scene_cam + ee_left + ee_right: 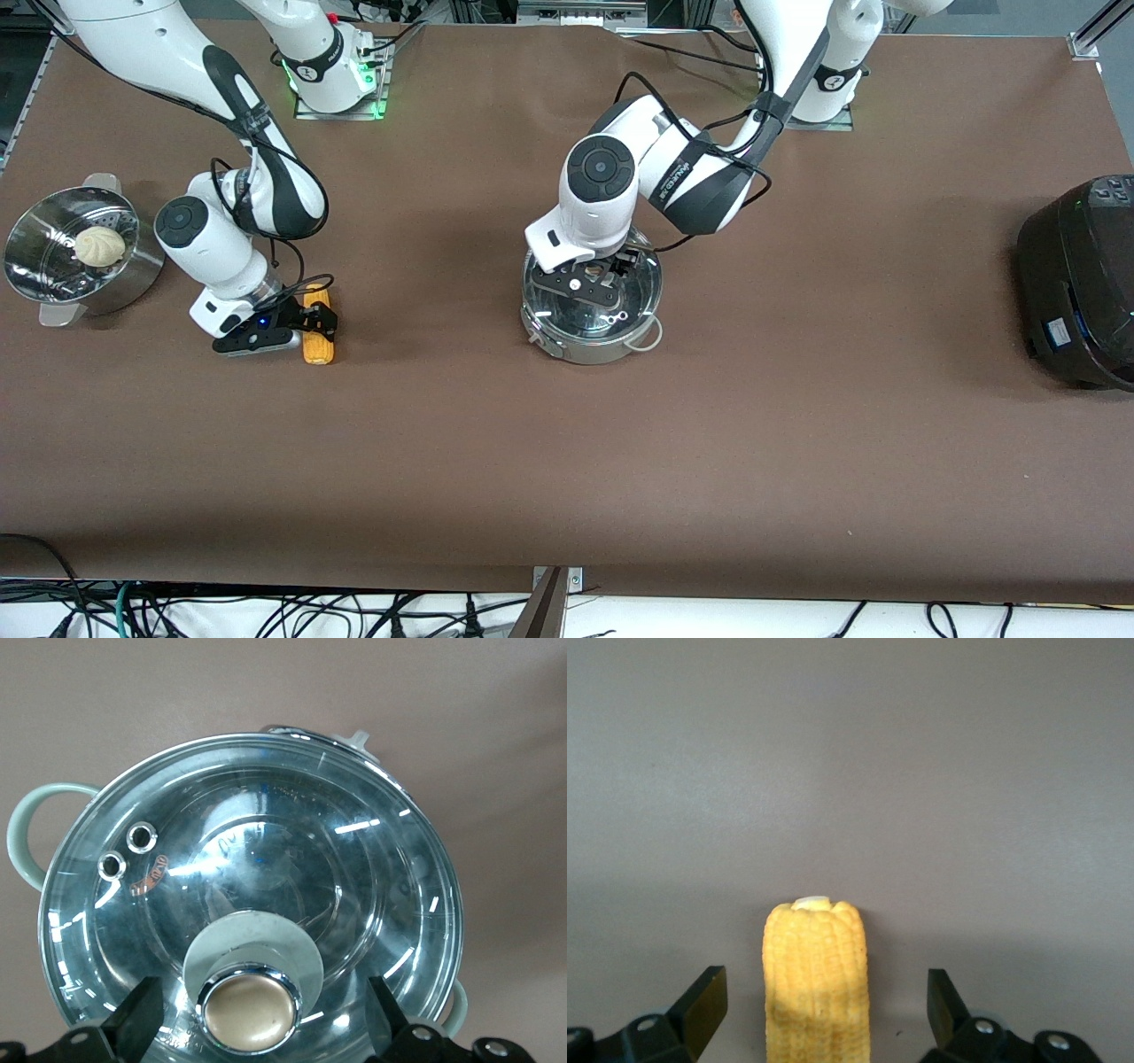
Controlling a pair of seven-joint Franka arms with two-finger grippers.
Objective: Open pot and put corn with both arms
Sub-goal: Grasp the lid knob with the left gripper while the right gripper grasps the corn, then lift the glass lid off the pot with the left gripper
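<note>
The pot (592,306) stood near the middle of the brown desk (797,399), its glass lid (266,886) closed. The left end effector (601,276) hung just over the lid, released, with its fingers (137,1019) spread on either side of the tan knob (248,1014) and not touching it. Two small vent holes showed in the glass, and a pale loop handle (27,837) stuck out from the pot's side.

The corn (317,335) lay flat on the desk toward the right arm's end, well apart from the pot. The right end effector (317,321) was down at the cob, also released; in the right wrist view the cob (815,979) sat between the two open fingers (700,1005) with a gap on each side.

A steamer basket (75,283) holding a white bun (97,245) sat nearer the desk's edge at the right arm's end. A black cooker (1081,275) stood at the left arm's end.
</note>
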